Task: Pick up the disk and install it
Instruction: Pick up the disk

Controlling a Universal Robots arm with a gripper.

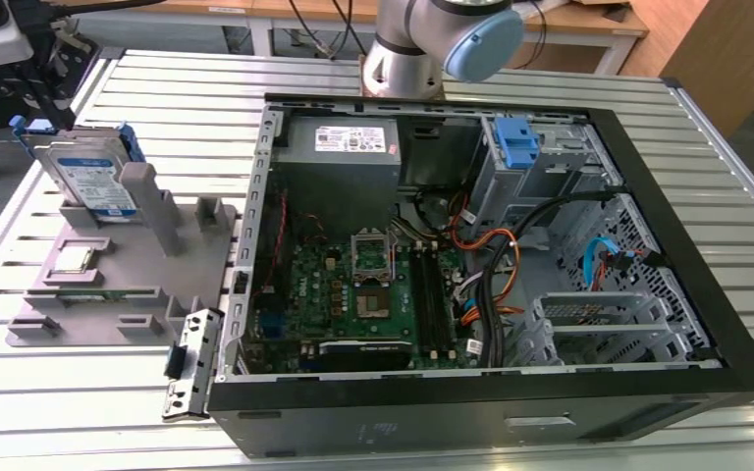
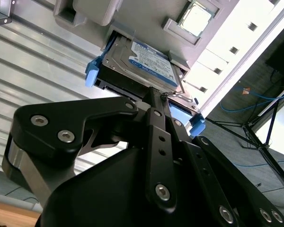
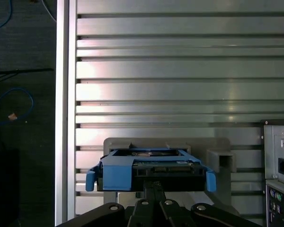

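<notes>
Jaws stand pressed together, or very nearly, with the gripper (image 3: 154, 183) set at the middle of the disk's upper edge. We cannot see that anything is caught between them.

The disk (image 1: 89, 177) stands on edge in a slot of the grey holder (image 1: 115, 285), at the exterior view's left. Its blue carrier rails (image 3: 117, 169) wrap its top corners. It is well apart from the open computer case (image 1: 691, 294), whose drive bay (image 1: 514, 142) carries a blue latch.

We judge the hold to be the weak point. A grip this narrow on so broad a drive could let it swing or slip once it leaves the slot. A pull that is not straight could bind the rails against the slot walls and drag the holder with it. Inside the case, the loose cables (image 1: 489, 245) lie near the bay and could snag a corner.

The slatted metal table (image 1: 89, 412) is ribbed, with gaps between the slats, so a dropped drive would likely land unevenly. The holder sits near the table's edge, beyond which we see dark floor (image 3: 23, 142) with a blue cable on it. Wooden benches (image 1: 587, 25) stand behind the arm's base (image 1: 403, 69).
</notes>
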